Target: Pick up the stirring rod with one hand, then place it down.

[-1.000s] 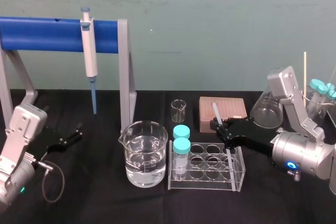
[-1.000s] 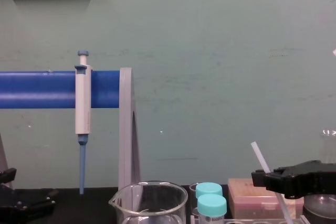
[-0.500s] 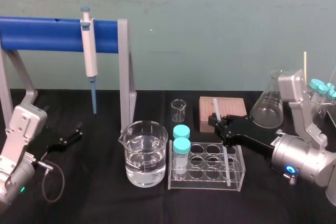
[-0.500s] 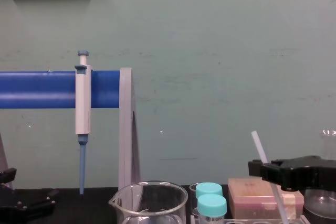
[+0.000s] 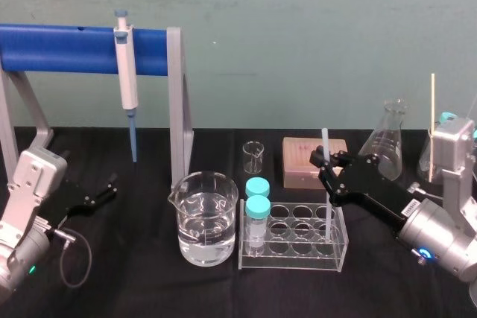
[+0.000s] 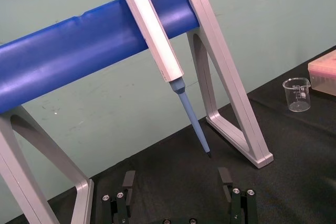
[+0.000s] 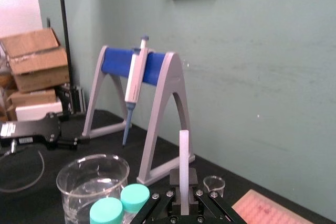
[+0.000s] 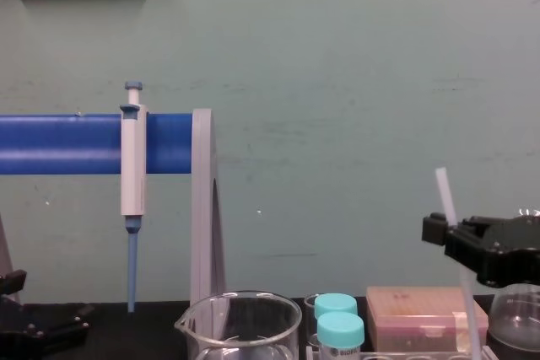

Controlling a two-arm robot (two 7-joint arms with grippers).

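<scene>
The stirring rod (image 5: 325, 140) is a thin whitish translucent stick, standing almost upright with its lower end over the tube rack (image 5: 292, 260). My right gripper (image 5: 330, 167), black and blocky, is shut on the rod near its upper third. From the chest, the rod (image 8: 442, 192) sticks up above the right gripper (image 8: 456, 237). The right wrist view has the rod (image 7: 184, 156) rising straight out of the closed jaws of the right gripper (image 7: 184, 201). My left gripper (image 5: 110, 185) rests parked at the far left, its fingers (image 6: 128, 181) apart and holding nothing.
A beaker of water (image 5: 205, 218) stands left of the rack, which holds two teal-capped tubes (image 5: 258, 200). Behind are a small beaker (image 5: 253, 156), a tan tip box (image 5: 302, 159) and a flask (image 5: 389, 147). A pipette (image 5: 127, 72) hangs on the blue stand (image 5: 67, 48).
The right gripper has risen and shifted right with the rod, which has swung from a lean to nearly upright. The left arm has stayed still.
</scene>
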